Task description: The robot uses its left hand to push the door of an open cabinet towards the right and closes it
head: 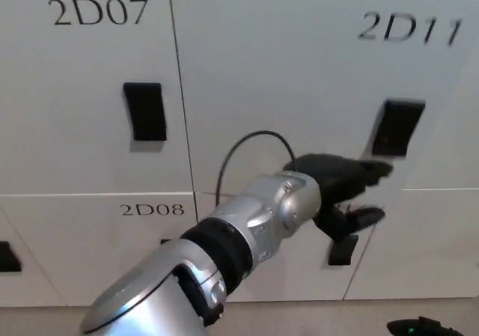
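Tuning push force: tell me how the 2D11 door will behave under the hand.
The 2D11 door probably stays stiff: it looks like a flat, rigid panel. Its smooth face may let the left hand slide. It looks nearly flush with its neighbours, so little swing likely remains.

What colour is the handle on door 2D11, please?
Black handle, on the white door; head view.

My left hand (346, 188) is pressed up to the door marked 2D11 (299, 74), which lies almost flush with the white locker fronts, so nothing opens ahead of my fingers. The black latch (397, 127) juts out just above them, and another black latch (342, 250) sits just below. Leftward, the 2D07 door (82, 89) offers flat passage apart from its own latch (144, 111).
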Robot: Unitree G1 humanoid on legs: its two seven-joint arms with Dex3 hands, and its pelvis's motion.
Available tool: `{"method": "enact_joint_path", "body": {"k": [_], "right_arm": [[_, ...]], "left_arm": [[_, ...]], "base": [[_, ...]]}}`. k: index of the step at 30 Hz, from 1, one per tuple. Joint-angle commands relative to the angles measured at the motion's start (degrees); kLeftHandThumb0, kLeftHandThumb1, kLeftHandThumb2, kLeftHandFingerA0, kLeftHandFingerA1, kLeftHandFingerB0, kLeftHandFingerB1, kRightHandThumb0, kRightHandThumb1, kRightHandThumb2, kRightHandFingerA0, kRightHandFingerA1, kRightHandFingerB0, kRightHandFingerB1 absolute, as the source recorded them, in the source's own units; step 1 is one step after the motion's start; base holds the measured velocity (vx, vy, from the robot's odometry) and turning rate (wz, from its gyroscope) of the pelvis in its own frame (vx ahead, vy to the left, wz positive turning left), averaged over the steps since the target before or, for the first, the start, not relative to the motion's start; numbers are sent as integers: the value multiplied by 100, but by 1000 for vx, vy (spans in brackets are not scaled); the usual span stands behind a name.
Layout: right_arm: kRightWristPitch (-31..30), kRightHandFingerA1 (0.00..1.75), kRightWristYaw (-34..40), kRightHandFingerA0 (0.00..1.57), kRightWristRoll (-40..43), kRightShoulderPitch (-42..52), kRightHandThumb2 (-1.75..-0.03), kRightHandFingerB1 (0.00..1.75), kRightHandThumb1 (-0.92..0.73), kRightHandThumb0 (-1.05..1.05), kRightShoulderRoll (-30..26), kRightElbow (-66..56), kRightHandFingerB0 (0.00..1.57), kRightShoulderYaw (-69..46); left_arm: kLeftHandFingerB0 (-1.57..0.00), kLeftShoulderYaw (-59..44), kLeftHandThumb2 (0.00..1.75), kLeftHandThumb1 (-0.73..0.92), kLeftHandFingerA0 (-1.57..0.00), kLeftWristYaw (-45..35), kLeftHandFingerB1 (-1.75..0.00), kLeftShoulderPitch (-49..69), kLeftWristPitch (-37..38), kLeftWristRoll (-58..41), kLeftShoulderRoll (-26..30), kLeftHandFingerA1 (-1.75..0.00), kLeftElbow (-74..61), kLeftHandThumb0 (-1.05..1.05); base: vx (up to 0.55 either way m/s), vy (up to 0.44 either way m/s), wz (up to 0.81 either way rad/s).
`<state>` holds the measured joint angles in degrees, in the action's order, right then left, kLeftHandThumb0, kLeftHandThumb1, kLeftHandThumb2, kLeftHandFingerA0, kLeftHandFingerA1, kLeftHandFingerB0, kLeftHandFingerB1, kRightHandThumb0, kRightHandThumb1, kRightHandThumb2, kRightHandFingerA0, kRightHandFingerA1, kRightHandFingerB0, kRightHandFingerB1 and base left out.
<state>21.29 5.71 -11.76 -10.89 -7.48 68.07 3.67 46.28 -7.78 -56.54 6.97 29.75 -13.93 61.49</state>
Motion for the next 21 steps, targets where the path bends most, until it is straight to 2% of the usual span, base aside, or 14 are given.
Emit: {"method": "enact_joint_path", "body": {"k": [1, 3, 5, 7, 8, 9, 10, 12, 15, 16, 17, 18, 21], "right_arm": [[340, 35, 25, 26, 83, 126, -67, 30, -91, -58, -93, -71, 20, -88], [171, 35, 94, 26, 93, 231, -67, 30, -92, -55, -79, -83, 20, -117], [180, 35, 124, 26, 99, 351, -67, 30, -92, -55, -67, -121, 20, -131], [174, 35, 123, 26, 96, 358, -67, 30, -92, -55, -66, -136, 20, -134], [117, 34, 110, 26, 93, 442, -67, 29, -91, -58, -105, -88, 21, -142], [100, 34, 106, 26, 92, 466, -67, 29, -91, -58, -116, -76, 21, -144], [83, 33, 60, 26, 134, 464, -67, 29, -89, -60, -109, -60, 21, -176], [48, 33, 53, 25, 116, 453, -67, 29, -90, -60, -119, -58, 20, -160], [31, 33, 56, 25, 99, 454, -67, 29, -90, -60, -126, -65, 20, -150], [11, 34, 89, 25, 69, 401, -66, 29, -90, -60, -92, -83, 19, -120], [-15, 34, 130, 25, 31, 335, -66, 29, -90, -60, -49, -106, 19, -82], [-36, 34, 145, 25, 2, 257, -67, 29, -90, -59, -43, -105, 19, -57], [-61, 34, 156, 25, -29, 159, -67, 29, -90, -59, -48, -97, 19, -27]], "left_arm": [[-9, 302, 81, 92, -19, -711, -41, 490, 424, 127, -137, -54, -881, -91], [-11, 37, 80, 91, -20, -715, -35, 764, 390, -9, 566, -47, -1322, -90], [-11, -150, 80, 91, -20, -736, -35, 989, 306, -67, 896, -47, -1623, -90], [-11, -181, 80, 91, -20, -788, -35, 1051, 259, -27, 922, -47, -1749, -90], [-17, -804, 76, 92, -26, -741, -29, 1717, 272, -365, 1730, -38, -2413, -84], [-17, -992, 76, 92, -26, -737, -29, 1918, 267, -454, 1961, -38, -2623, -84], [-18, -1496, 73, 91, -25, -885, -28, 2324, 189, -792, 2432, -35, -2932, -80], [-17, -1850, 73, 92, -24, -1047, -29, 2668, 59, -956, 2799, -36, -3301, -80], [-17, -2008, 73, 92, -24, -1168, -29, 2846, -47, -919, 2883, -36, -3572, -80], [-19, -2363, 69, 92, -27, -1027, -29, 3189, 321, -1066, 3310, -35, -3482, -71], [-19, -2824, 69, 92, -27, -867, -29, 3632, 765, -1244, 3840, -35, -3397, -71], [-19, -3108, 69, 92, -27, -748, -30, 3848, 993, -1372, 4061, -35, -3220, -66], [-19, -3457, 69, 92, -27, -661, -30, 4074, 1207, -1487, 4218, -35, -3022, -66]], "base": [[156, 164, 3], [156, 188, -1], [205, 225, -14], [211, 148, 21], [211, 149, 8], [179, 105, 8], [167, 47, 4], [186, 31, 4], [166, -3, 1], [150, -28, -27], [165, -1, -22], [163, 5, -23], [72, 20, -11]]}}
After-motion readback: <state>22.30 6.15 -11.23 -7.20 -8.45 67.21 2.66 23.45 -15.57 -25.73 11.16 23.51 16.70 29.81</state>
